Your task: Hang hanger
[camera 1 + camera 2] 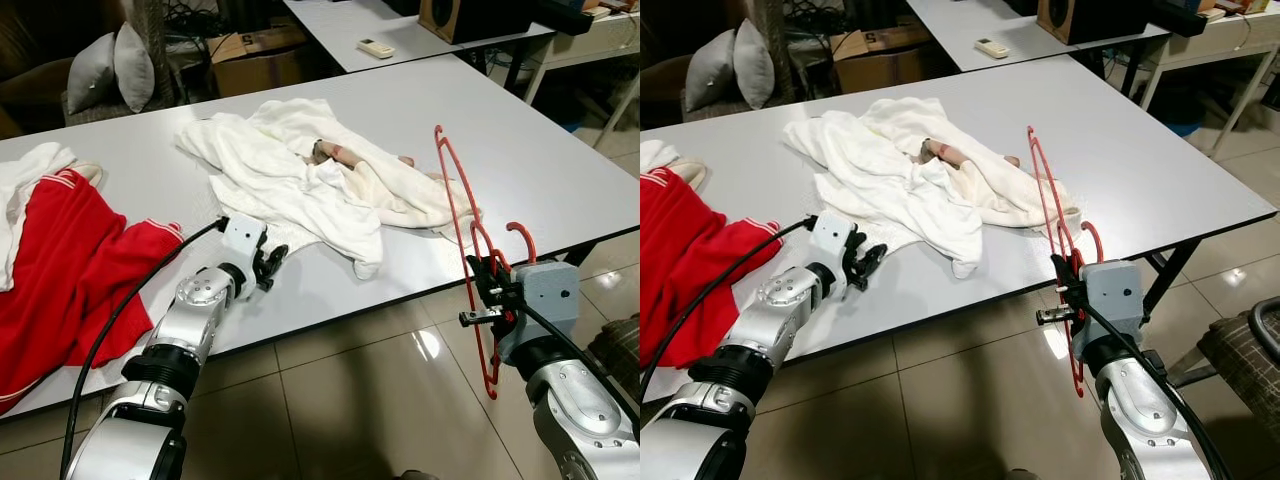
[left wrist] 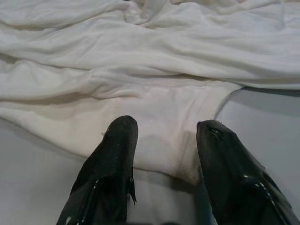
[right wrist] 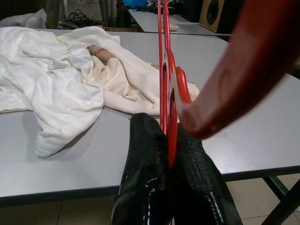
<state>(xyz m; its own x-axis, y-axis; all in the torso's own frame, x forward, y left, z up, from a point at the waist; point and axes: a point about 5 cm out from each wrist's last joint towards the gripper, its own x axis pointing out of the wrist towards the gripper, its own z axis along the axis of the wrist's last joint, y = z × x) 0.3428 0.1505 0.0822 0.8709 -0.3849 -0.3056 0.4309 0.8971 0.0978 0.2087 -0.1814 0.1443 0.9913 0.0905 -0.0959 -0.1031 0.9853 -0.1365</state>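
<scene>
Smooth grey table [image 1: 520, 150] ahead, rumpled white cloth [image 1: 300, 175] heaped on it. My left claw [image 1: 272, 262] sits released at the cloth's soft edge. My right claw [image 1: 490, 275] is clenched on the thin red plastic hanger [image 1: 455, 205], upright beside the table's edge.

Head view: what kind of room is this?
Probably a lived-in home room or workspace: clothes heaped on a grey table, cushions, a cardboard box, a remote, tiled floor.

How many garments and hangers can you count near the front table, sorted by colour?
White garments: 2, one pile mid-table, one at the table's left edge
Red garments: 1
Red hangers: 1, held by the right gripper
Total: 4
</scene>
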